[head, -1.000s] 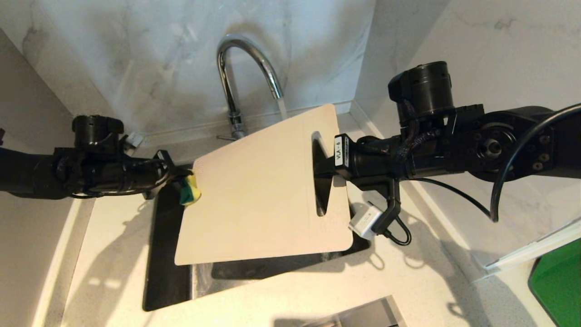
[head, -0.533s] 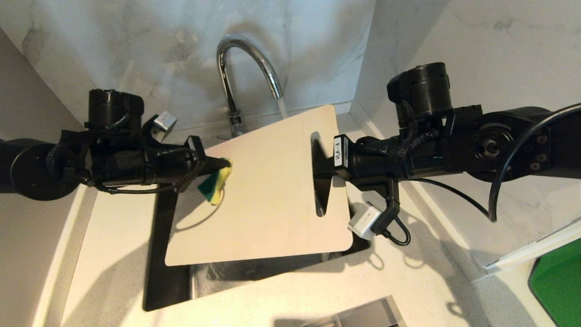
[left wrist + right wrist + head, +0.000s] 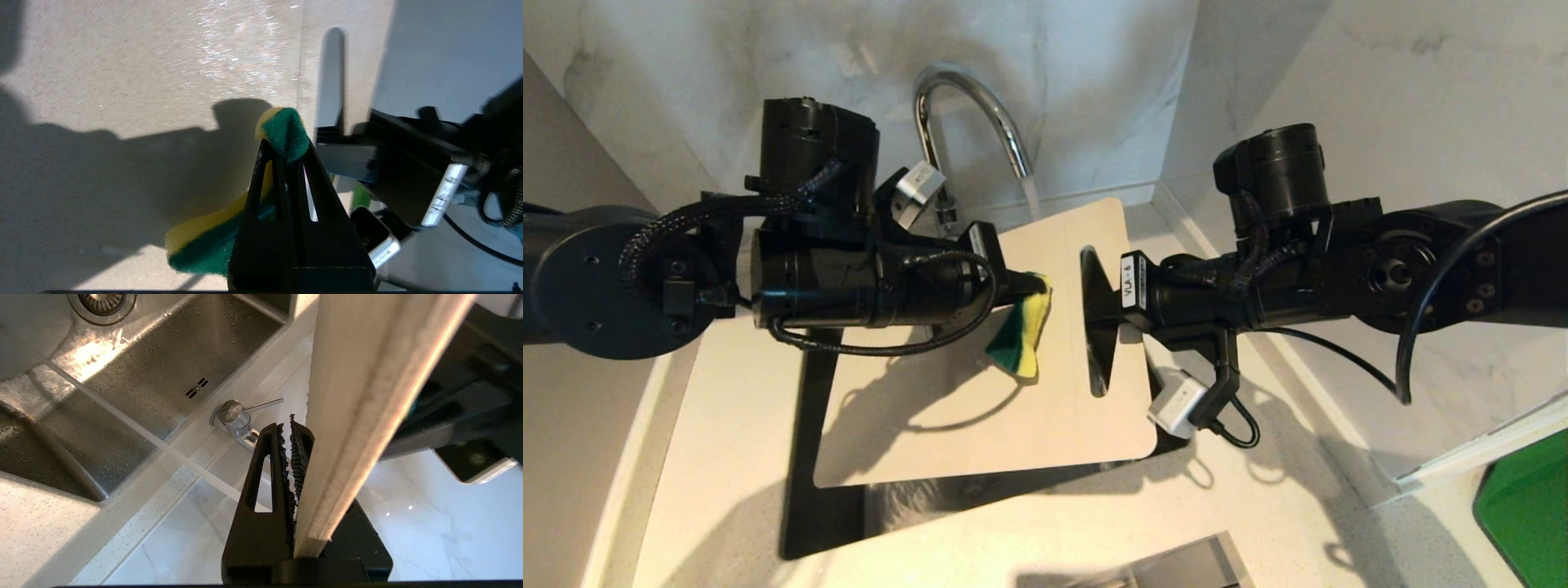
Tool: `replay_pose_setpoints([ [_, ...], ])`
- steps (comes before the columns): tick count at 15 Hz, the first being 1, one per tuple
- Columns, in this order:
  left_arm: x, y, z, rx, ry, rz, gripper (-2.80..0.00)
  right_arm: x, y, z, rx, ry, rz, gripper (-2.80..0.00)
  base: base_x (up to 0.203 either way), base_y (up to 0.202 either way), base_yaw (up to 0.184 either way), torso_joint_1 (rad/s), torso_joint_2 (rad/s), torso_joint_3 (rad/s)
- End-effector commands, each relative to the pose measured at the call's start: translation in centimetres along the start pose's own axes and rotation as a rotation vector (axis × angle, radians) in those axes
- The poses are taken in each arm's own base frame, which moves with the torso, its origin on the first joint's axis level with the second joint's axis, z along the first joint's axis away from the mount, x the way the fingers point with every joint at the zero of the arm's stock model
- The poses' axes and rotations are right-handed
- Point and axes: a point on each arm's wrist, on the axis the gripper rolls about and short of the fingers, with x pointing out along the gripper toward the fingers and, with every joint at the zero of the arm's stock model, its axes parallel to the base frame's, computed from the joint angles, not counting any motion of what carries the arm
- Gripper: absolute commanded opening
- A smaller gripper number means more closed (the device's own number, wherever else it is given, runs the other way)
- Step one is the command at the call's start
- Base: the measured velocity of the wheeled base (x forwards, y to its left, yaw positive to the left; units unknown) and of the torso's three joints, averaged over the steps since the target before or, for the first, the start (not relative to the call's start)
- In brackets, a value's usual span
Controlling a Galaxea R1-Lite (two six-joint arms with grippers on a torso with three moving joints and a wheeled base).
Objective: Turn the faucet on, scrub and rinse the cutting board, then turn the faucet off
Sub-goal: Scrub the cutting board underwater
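Water was running from the faucet (image 3: 968, 114) in the head view, a thin stream dropping off the spout at about twelve o'clock of the cutting board (image 3: 947, 408); so the first step, turning the tap on, looked done. The board hung flat-ish over the dark sink (image 3: 805, 506), its handle slot toward three o'clock; the right gripper (image 3: 1094, 306) had it pinched at that slot end, while the left gripper (image 3: 1033, 284) reached in from nine o'clock with a yellow-and-green sponge (image 3: 1019, 339) clamped in its tips, the sponge drooping onto the board just beside the slot. I judged the scrubbing to be under way, not finished.

From the left wrist view, the left claw was pressed tight on the sponge (image 3: 282, 136), green scouring side up at the tips, the rest folded beneath against the board (image 3: 122, 81); a wet sheen showed on the board's surface at about twelve o'clock from the sponge, so some water had reached it.

From the right wrist view, the right gripper (image 3: 300, 437) gripped the board (image 3: 367, 396) edge-on, one toothed finger plain beside the board, the other hidden behind it; beyond, the stream crossed above the steel basin (image 3: 163, 367) and the small lever (image 3: 263, 404) stuck out from the tap's base. Left to do, as I reckoned it: more scrubbing, a proper rinse under the stream, and the lever shut off.
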Motion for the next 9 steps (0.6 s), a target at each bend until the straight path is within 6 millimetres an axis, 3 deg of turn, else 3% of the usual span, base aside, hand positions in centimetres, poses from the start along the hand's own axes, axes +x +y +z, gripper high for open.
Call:
replay_pose_setpoints([
  [1,0.8,0.7,-0.6,-0.017,0.025,0.021,-2.8,-0.1,-0.1,0.1,-0.015,-0.002,-0.003,-2.8,0.0,0.0,0.0,0.0,0.0,0.0],
  [5,-0.3,4.7,-0.4,-0.066,0.024,0.132,-2.8,-0.3,-0.2,0.0,0.002,0.006,-0.008,-2.8,0.0,0.0,0.0,0.0,0.0,0.0],
  [9,-2.4,9.1,1.1,-0.123,-0.002,0.19,-2.8,-0.4,-0.3,-0.1,0.002,0.009,-0.009,-2.8,0.0,0.0,0.0,0.0,0.0,0.0],
])
